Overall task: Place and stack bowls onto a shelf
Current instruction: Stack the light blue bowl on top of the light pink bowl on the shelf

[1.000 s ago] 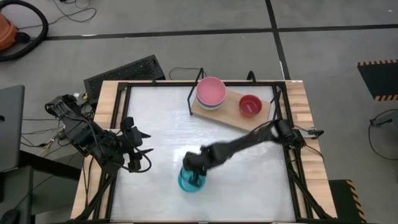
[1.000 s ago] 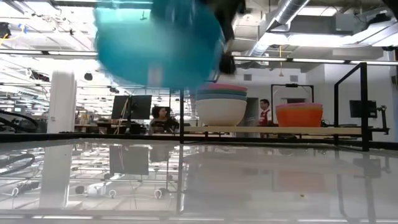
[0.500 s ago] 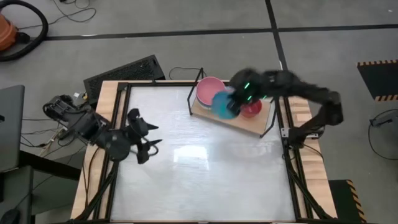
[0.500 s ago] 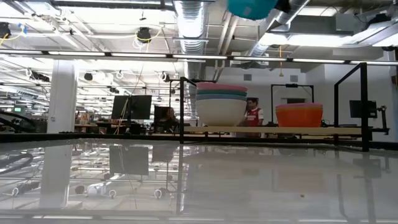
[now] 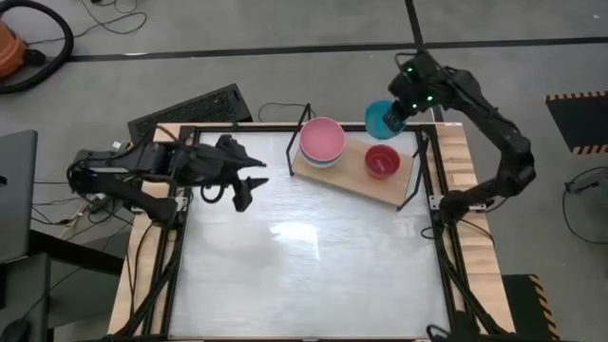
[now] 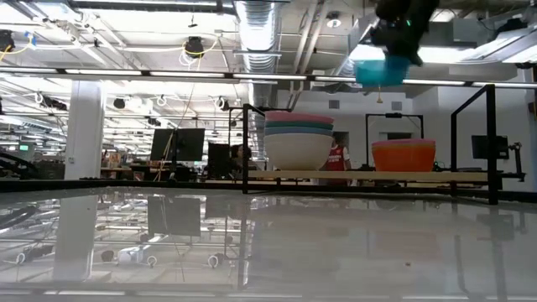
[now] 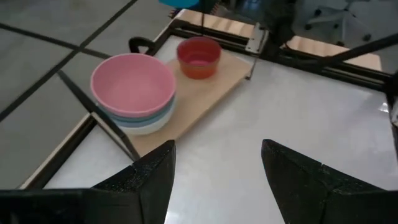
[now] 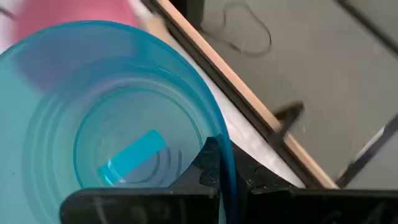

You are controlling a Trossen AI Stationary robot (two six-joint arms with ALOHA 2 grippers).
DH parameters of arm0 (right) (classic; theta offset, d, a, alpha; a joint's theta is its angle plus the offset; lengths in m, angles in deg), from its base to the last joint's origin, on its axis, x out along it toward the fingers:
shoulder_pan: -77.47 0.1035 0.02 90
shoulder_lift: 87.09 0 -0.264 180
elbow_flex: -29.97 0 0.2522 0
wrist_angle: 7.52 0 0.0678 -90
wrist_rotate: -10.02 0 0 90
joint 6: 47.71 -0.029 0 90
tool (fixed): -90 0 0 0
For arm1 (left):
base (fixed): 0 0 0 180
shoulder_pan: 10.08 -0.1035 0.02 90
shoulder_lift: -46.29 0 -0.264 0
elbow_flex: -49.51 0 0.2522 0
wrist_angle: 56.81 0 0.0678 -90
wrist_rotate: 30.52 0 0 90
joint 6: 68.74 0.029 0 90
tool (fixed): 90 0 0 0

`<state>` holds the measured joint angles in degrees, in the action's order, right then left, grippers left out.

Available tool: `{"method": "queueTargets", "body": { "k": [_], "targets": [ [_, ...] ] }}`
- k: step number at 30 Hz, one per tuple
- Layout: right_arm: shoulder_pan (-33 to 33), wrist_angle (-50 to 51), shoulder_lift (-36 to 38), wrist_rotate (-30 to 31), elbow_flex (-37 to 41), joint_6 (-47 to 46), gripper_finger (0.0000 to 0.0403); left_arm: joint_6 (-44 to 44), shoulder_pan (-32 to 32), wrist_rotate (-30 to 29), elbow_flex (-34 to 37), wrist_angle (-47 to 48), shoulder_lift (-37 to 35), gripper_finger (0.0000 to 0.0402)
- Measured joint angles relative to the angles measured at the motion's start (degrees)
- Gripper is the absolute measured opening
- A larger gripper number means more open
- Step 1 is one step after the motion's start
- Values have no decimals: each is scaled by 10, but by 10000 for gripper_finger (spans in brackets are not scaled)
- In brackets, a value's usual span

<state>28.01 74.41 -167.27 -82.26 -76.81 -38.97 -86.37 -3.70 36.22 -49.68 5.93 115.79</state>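
Observation:
My right gripper (image 5: 397, 112) is shut on the bright blue bowl (image 5: 382, 119) and holds it high over the table's far edge, just behind the shelf's right part. In the low view the blue bowl (image 6: 379, 72) hangs above the shelf (image 6: 369, 175). On the light-wood shelf (image 5: 347, 179) a pink bowl (image 5: 322, 141) tops a stack of teal and white ones (image 6: 299, 138). The orange-red bowl (image 5: 382, 161) stands to the right of that stack. No lime green bowl shows. My left gripper (image 5: 249, 180) is open over the table's far left part and faces the shelf. My right gripper pinches the blue bowl by its rim (image 8: 219, 144), one finger inside (image 8: 208, 163) and one outside the wall. The bowl is lifted clear, mouth up and slightly tilted, and sticks out sideways from the fingers.
The shelf's black wire legs (image 5: 296, 142) rise at both ends. Black rails frame the white tabletop (image 5: 313, 256). A keyboard (image 5: 190, 109) lies beyond the far left corner. People stand in the room behind the table (image 6: 339, 155).
My right gripper has lifted the blue bowl from the table's near middle and carried it up and toward the far right. It passed over the shelf and is now behind its right part. My left gripper has moved toward the far edge and rightward, toward the shelf.

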Motion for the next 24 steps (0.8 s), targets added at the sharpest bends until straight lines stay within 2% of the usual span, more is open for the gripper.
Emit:
{"method": "queueTargets", "body": {
  "k": [5,11,19,24],
  "targets": [
    [-68,-46,6,-44,109,37,24,1,-32,5,0,-1,11,222],
    [-98,-115,1,-96,223,77,24,7,-57,16,1,-11,31,222],
    [-115,-160,2,-143,299,108,24,7,-72,40,2,-31,62,222],
    [-116,-171,2,-144,327,111,24,10,-72,41,2,-38,73,222]
  ]
}}
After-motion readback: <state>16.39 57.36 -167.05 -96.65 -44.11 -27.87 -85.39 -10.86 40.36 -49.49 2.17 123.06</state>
